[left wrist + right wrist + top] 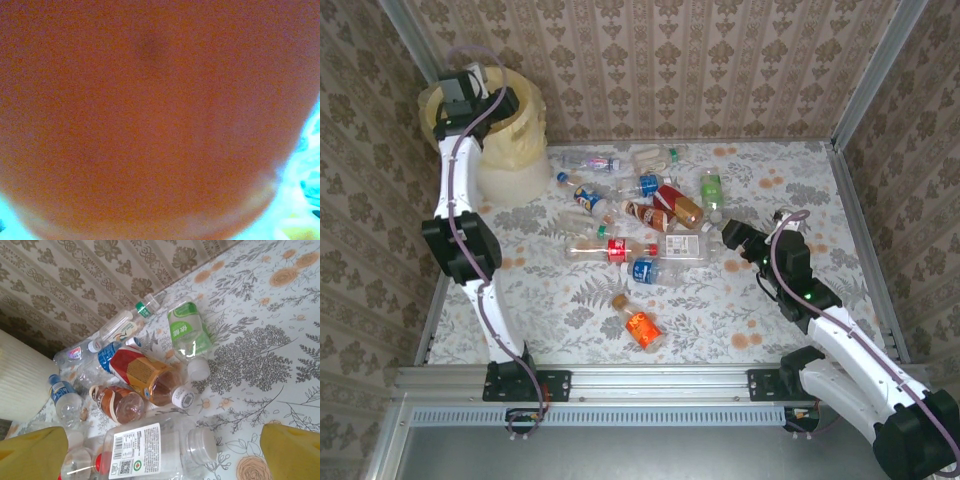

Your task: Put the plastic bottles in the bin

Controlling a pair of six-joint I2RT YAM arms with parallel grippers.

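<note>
L arm stretched far, left gripper [470, 104] over the bin [525, 140]; can't tell its grip. R arm bent low, right gripper [724, 238] wide open, holding nothing, clear bottle [150, 445] on the table beyond the fingers [32, 455].

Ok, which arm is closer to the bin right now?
Left. The left arm reaches over the bin at the far left corner; the right arm is across the table, by the bottles.
</note>
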